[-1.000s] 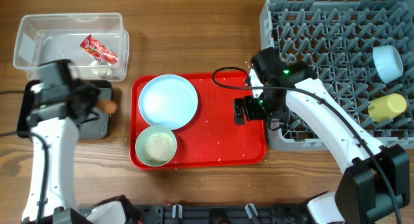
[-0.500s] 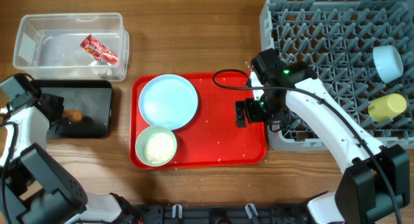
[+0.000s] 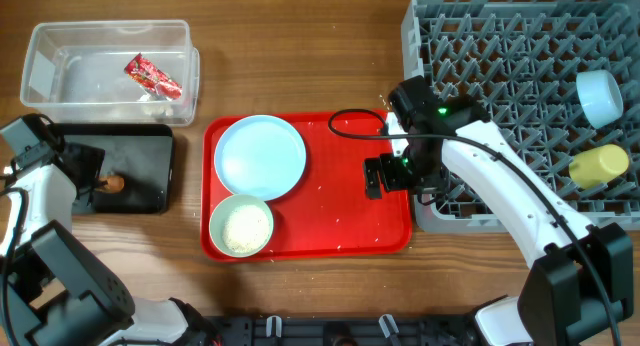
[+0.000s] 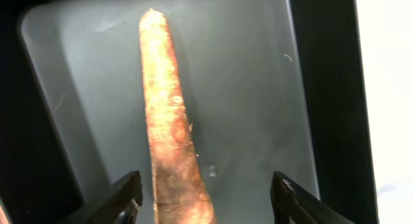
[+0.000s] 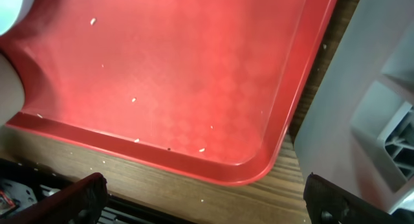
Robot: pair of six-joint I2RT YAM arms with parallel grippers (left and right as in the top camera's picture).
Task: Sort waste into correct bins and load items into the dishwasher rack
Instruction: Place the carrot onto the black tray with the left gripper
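Where the carrot (image 4: 169, 130) lies tapered, the black tray (image 4: 331, 88) shines smooth.

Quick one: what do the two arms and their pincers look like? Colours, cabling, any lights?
Both arms have white shell links with black joint housings: left arm, right arm. A thin black cable loops out by the right wrist, where a small green light glows. The left pincer and right pincer have plain black fingers with no visible markings.
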